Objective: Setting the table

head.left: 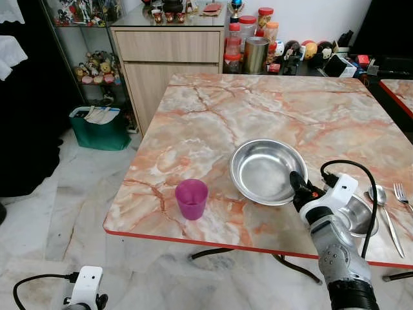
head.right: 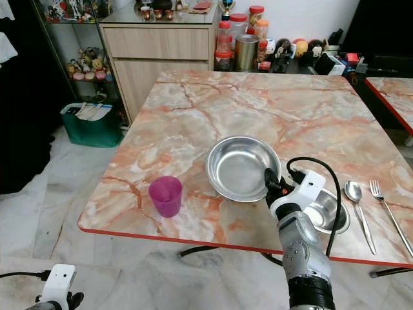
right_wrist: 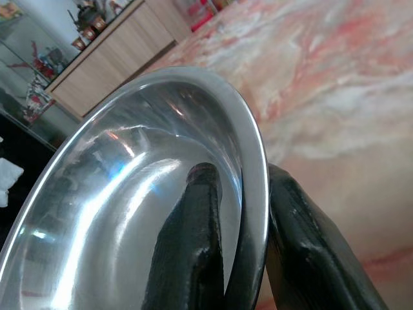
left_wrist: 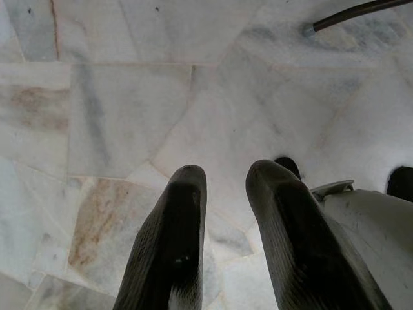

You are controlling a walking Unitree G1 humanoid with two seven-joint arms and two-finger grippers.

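Observation:
A large steel plate is held just above the marble table near its front edge. My right gripper is shut on the plate's near right rim, one finger inside the rim and one outside. A purple cup stands upright to the left of the plate. A small steel bowl sits behind my right wrist, with a spoon and a fork beside it on the right. My left gripper hangs low over the floor with a gap between its fingers and nothing in it.
A wooden cabinet and jars stand past the table's far edge. A green bin sits on the tiled floor at the left. A second table corner shows at the right.

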